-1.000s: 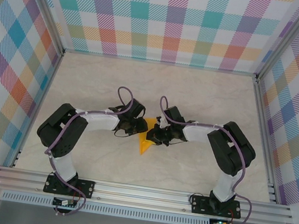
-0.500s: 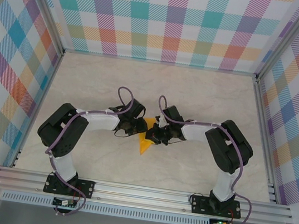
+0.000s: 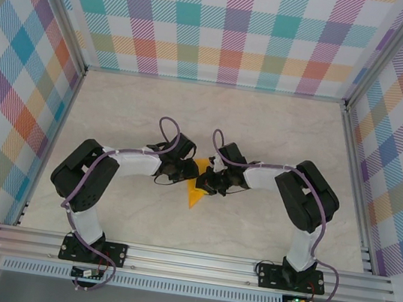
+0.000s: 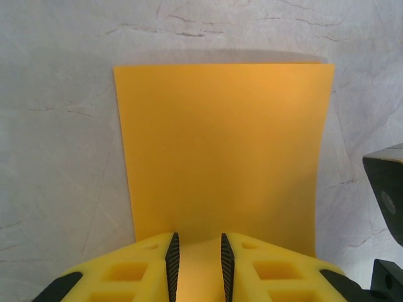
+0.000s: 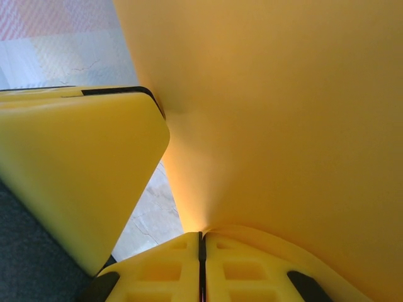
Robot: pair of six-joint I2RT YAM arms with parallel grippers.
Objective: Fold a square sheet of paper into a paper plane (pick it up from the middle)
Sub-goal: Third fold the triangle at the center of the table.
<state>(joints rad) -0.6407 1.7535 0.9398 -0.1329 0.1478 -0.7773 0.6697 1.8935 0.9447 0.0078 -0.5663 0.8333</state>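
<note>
Change: from a second earlier, we saw the right arm (image 3: 305,197) bend its elbow a touch leftward. The paper (image 3: 195,193) hardly budged.
Paper: it sat mid-table (image 3: 280,132), squeezed between the two grippers, its pointed end towards the bases.
Left gripper (image 4: 197,251): the fingers stood a narrow gap apart. We saw orange paper in that gap, the sheet spreading away beyond the tips.
Right gripper (image 5: 202,242): pressed tight together, pinching the paper's edge. The sheet fanned up from the seam.
</note>
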